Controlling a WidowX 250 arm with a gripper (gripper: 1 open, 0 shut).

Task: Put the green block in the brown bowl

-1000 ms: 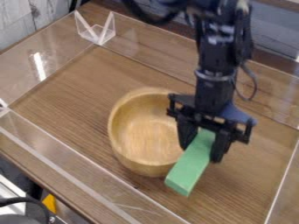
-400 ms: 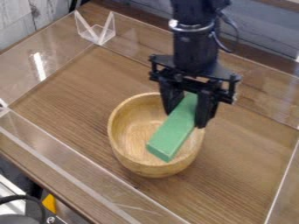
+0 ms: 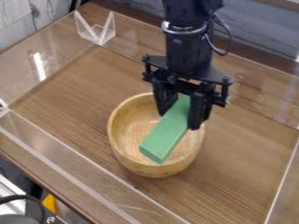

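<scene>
Your tool (image 3: 184, 101) grips the green block (image 3: 167, 137) over the brown bowl (image 3: 128, 140). You probably only need to lower and release it.

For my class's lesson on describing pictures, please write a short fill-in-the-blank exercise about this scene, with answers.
1. The block is coloured ____.
2. The block's upper end is held by the ____.
3. The block is above the inside of the brown ____.
4. The thing holding the block is coloured ____.

Missing words: green; gripper; bowl; black.
</scene>
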